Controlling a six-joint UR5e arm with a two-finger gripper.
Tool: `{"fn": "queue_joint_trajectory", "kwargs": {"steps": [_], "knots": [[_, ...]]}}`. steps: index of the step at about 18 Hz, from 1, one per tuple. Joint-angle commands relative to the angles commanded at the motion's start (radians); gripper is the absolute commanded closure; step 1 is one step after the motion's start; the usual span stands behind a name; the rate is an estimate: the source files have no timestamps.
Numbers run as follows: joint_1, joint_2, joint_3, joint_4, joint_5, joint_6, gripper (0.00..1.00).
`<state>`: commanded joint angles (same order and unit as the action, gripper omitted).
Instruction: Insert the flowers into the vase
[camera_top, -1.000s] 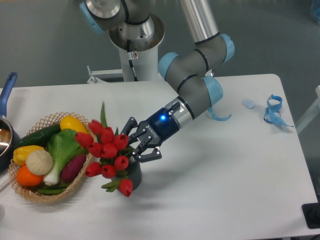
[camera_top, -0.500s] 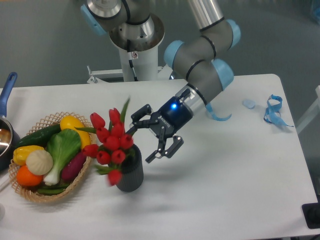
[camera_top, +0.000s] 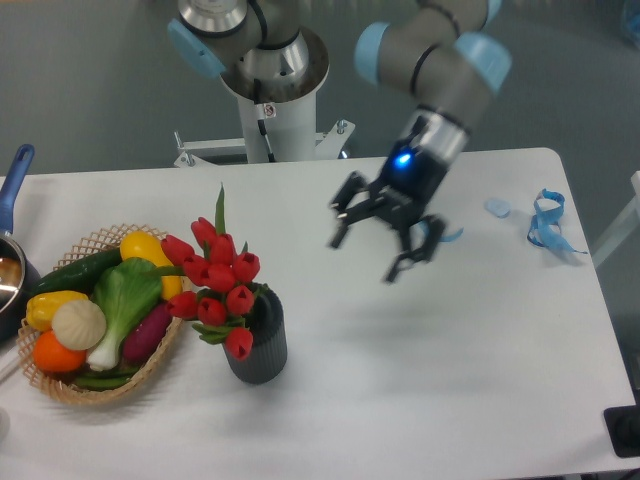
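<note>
The flowers (camera_top: 215, 280), a bunch of red tulip buds with green leaves, stand in the vase (camera_top: 259, 345), a short dark ribbed cylinder on the white table (camera_top: 440, 360). The buds lean left over the vase's rim toward the basket. My gripper (camera_top: 367, 257) is open and empty, up in the air well to the right of the vase and apart from the flowers.
A wicker basket (camera_top: 108, 388) of toy vegetables sits just left of the vase. A blue-handled pot (camera_top: 12, 262) is at the left edge. Blue ribbon (camera_top: 546, 222) lies at the far right. The robot base (camera_top: 270, 90) stands behind the table.
The gripper let go of the flowers, opened, and pulled away up and to the right. The flowers settled upright in the vase.
</note>
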<state>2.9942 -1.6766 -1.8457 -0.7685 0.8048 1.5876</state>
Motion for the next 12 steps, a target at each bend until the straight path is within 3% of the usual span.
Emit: {"fn": "queue_joint_trajectory", "kwargs": {"steps": [3,6,9,12], "knots": [[0.019,0.0,0.068,-0.002,0.222,0.015,0.0],[0.028,0.014,0.103,-0.04,0.442,0.165,0.0],[0.071,0.067,0.129,-0.203,0.557,0.29,0.0],[0.158,0.129,0.144,-0.358,0.577,0.403,0.0]]}}
